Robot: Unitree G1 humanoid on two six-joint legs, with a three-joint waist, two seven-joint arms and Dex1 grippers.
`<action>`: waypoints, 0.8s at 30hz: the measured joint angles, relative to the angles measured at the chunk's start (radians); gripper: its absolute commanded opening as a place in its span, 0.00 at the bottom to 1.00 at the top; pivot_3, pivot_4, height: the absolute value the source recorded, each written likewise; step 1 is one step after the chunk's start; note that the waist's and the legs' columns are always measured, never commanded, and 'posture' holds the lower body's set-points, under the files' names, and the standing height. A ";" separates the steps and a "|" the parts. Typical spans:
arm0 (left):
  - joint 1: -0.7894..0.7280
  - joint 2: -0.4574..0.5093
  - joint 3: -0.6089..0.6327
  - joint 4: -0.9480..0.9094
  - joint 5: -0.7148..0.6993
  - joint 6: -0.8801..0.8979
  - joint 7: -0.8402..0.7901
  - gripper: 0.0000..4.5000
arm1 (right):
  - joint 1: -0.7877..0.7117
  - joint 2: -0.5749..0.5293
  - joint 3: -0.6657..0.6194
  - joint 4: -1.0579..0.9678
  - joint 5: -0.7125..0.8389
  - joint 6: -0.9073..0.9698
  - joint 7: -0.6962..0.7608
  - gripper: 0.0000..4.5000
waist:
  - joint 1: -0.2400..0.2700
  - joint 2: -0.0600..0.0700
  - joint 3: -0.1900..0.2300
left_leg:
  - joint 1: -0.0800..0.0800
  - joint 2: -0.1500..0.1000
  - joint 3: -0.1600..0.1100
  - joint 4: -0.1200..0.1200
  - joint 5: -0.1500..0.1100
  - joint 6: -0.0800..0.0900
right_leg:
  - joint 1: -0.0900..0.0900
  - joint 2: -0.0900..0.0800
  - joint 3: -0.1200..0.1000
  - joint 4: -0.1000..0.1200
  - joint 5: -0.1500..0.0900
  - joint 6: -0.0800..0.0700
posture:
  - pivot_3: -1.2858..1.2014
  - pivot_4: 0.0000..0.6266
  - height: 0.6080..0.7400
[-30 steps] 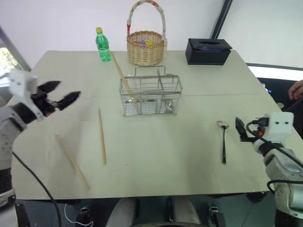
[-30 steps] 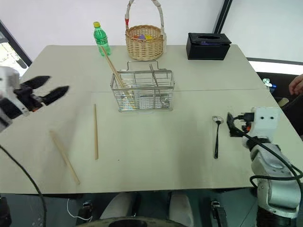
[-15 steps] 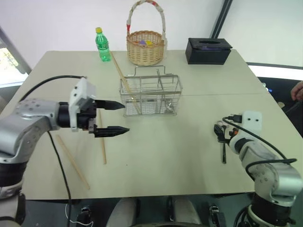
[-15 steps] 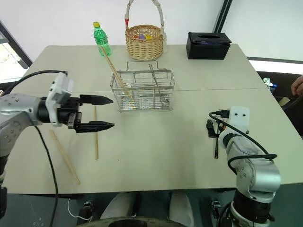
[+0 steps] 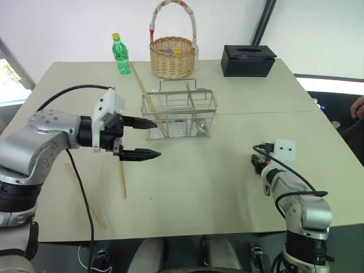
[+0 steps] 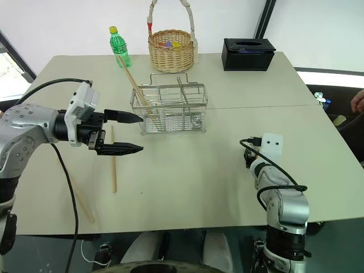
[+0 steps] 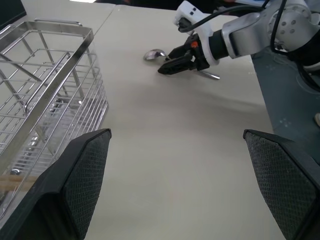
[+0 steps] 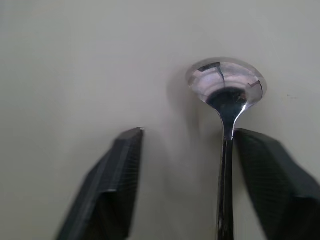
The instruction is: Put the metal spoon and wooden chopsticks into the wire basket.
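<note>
Metal spoon [image 8: 227,95] lies flat on your table [image 5: 205,182], handle between the right gripper's [image 8: 187,180] parted fingers, touching one; nothing clamped.

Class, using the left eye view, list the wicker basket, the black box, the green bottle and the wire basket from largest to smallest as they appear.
1. Wire basket, nearest the camera, which helps it look big.
2. Wicker basket, counting its tall handle.
3. Black box.
4. Green bottle, plainly the smallest.
</note>
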 measured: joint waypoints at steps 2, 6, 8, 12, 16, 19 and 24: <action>0.000 0.000 0.000 0.000 0.000 0.001 0.001 1.00 | -0.003 0.000 -0.003 0.011 -0.001 -0.011 0.000 0.05 | 0.000 0.000 0.000 | 0.000 0.000 0.000 0.000 0.000 0.000 | 0.000 0.000 0.000 0.000 0.000 0.000 | 0.52 0.24 0.42; -0.006 -0.001 0.001 0.000 -0.002 0.010 0.012 1.00 | -0.007 -0.001 -0.003 0.018 -0.001 -0.021 0.008 0.01 | 0.000 0.000 0.000 | 0.000 0.000 0.000 0.000 0.000 0.000 | 0.000 0.000 0.000 0.000 0.000 0.000 | 0.52 0.24 0.42; -0.006 -0.001 0.002 0.000 -0.002 0.012 0.014 1.00 | -0.010 -0.002 -0.003 0.023 -0.001 -0.025 0.012 0.01 | 0.000 0.000 0.000 | 0.000 0.000 0.000 0.000 0.000 0.000 | 0.000 0.000 0.000 0.000 0.000 0.000 | 0.52 0.24 0.42; -0.006 -0.003 0.002 0.000 -0.002 0.012 0.023 1.00 | -0.023 -0.017 -0.009 0.044 -0.002 -0.029 0.021 0.01 | 0.000 0.000 0.000 | 0.000 0.000 0.000 0.000 0.000 0.000 | 0.000 0.000 0.000 0.000 0.000 0.000 | 0.52 0.24 0.42; -0.006 -0.013 0.008 0.002 -0.001 0.009 0.035 1.00 | -0.025 -0.067 0.000 0.061 -0.027 -0.074 0.037 0.01 | 0.002 0.001 0.000 | 0.000 0.000 0.000 0.000 0.000 0.000 | 0.000 0.000 0.000 0.000 0.000 0.000 | 0.52 0.24 0.42; -0.009 -0.021 0.020 0.016 0.009 -0.004 0.044 1.00 | -0.060 -0.119 0.008 0.062 -0.043 -0.166 0.076 0.01 | 0.001 0.001 0.001 | 0.000 0.000 0.001 0.000 0.000 0.000 | 0.003 0.000 0.000 0.000 0.000 0.001 | 0.52 0.24 0.42; -0.036 -0.038 0.024 0.039 0.024 -0.021 0.061 1.00 | -0.281 -0.133 0.032 0.027 -0.009 -0.298 0.154 0.01 | -0.023 0.001 0.001 | 0.000 0.001 0.001 0.000 0.000 0.000 | 0.002 0.001 0.001 0.001 0.001 0.002 | 0.52 0.24 0.42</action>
